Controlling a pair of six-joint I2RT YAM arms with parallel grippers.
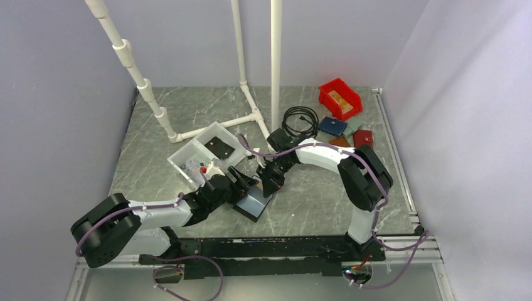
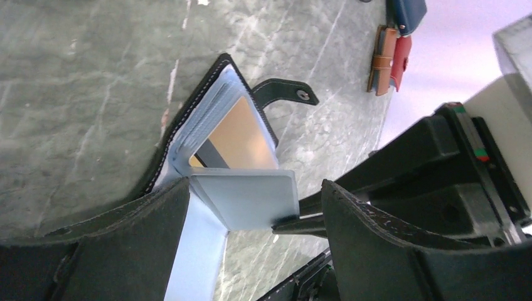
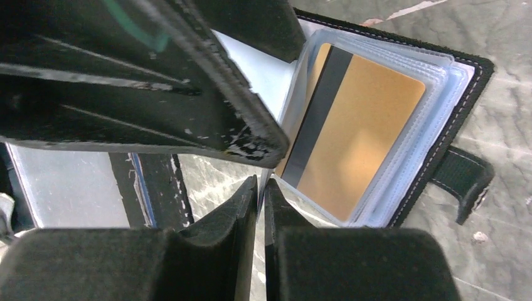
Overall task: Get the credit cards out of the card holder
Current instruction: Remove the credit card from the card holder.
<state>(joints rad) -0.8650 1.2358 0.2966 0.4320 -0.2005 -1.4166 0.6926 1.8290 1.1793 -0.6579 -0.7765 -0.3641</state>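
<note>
A grey-green marbled table top (image 1: 188, 113) is enclosed on three sides by plain, pale lilac-grey walls: a left wall (image 1: 50, 94), a back wall (image 1: 188, 37) and a right wall (image 1: 464, 125). The scene is lit evenly and softly, and only faint shadows are cast. A frame of white pipes (image 1: 275, 63) is set on the far part of the table, with upright and slanted members. Metal rails (image 1: 399, 163) are fitted along the right and near edges. The same veined surface is seen in both wrist views.
</note>
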